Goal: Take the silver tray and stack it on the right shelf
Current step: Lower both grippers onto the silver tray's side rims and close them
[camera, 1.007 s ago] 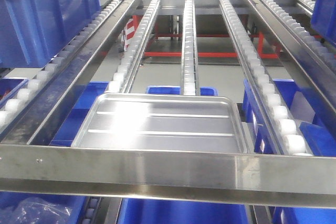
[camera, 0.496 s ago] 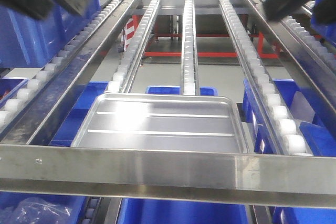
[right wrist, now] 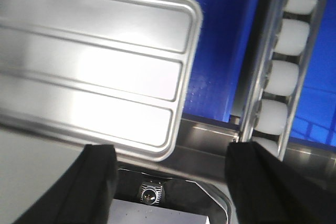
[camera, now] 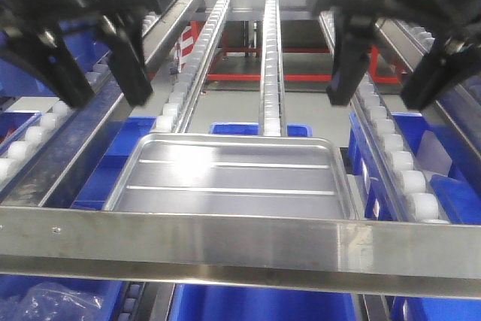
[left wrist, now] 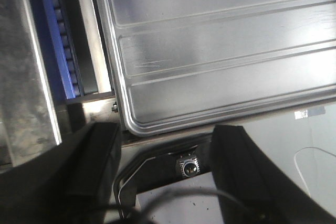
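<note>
Right shelf [camera: 240, 242]: roller lanes run down to wide front rail; rail judged to serve as stop.
Blue bins [camera: 255, 304]: on level below, seen through lane gaps.
Silver tray [camera: 233, 178]: flat on centre lanes, open side up, near edge at rail; judged parked there by lane slope.
Left gripper [camera: 105, 92], right gripper [camera: 377, 95]: poised above tray, one per side, clear of it. Jaws released wide, holding nothing.
Judgement: spacing suits two-sided rim pickup; grab not yet made.
</note>
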Robot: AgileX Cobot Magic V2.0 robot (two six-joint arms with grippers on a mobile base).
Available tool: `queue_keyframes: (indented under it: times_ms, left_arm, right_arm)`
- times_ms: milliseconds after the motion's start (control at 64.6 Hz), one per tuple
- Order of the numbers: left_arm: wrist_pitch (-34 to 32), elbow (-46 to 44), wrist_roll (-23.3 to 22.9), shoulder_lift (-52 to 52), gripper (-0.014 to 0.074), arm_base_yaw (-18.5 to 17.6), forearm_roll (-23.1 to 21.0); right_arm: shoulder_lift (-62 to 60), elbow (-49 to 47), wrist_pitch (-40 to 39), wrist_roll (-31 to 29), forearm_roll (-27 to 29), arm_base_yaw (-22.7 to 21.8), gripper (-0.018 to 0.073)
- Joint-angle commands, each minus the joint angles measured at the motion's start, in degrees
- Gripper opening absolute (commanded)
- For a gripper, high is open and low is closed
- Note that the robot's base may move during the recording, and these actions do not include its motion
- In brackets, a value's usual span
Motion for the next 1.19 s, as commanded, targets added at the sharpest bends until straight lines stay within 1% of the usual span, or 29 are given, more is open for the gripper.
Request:
queue_keyframes:
  times_ms: [0, 77, 341, 372, 496, 557, 619, 774, 898, 1177]
  left_arm:
    - [-1.0, -2.4, -2.1, 0.7, 0.0296, -0.4, 0.6]
    - [-1.7, -2.6, -4.2, 2.9, 0.0296, -0.4, 1.6]
    - [-6.3, -2.6, -4.4, 8.5, 0.0296, -0.4, 2.9]
    - [-6.4, -2.6, -5.3, 8.9, 0.0296, -0.4, 3.8]
    - [-6.5, -2.6, -10.0, 10.2, 0.0296, -0.4, 10.4]
    - [-6.5, -2.6, -12.2, 10.5, 0.0296, -0.4, 12.5]
    - [-6.9, -2.6, -13.8, 10.7, 0.0296, -0.4, 13.7]
    - [-9.4, -2.6, -14.5, 12.0, 0.0296, -0.4, 13.6]
    - [-9.4, -2.6, -14.5, 13.7, 0.0296, -0.4, 13.6]
    - [-9.7, -2.6, -14.6, 14.7, 0.0296, -0.4, 13.7]
  right_arm:
    - [0.6, -2.2, -2.6, 3.6, -2.5, -0.4, 0.054]
    - [2.7, -2.2, -3.7, 3.9, -2.7, -0.4, 0.054]
    - [8.2, -2.2, -7.0, 3.9, -2.8, -0.4, 0.054]
    - [8.7, -2.2, -7.4, 3.9, -2.9, -0.4, 0.054]
    - [10.5, -2.2, -8.5, 3.9, -2.9, -0.4, 0.054]
    - [11.3, -2.2, -8.9, 3.9, -2.9, -0.4, 0.054]
    - [11.8, -2.2, -9.1, 3.9, -3.2, -0.4, 0.054]
    - [12.4, -2.2, -9.9, 3.9, -4.4, -0.4, 0.054]
    - [12.6, -2.2, -9.9, 3.9, -5.7, -0.5, 0.054]
    - [12.6, -2.2, -10.9, 3.9, -5.7, -2.5, 0.054]
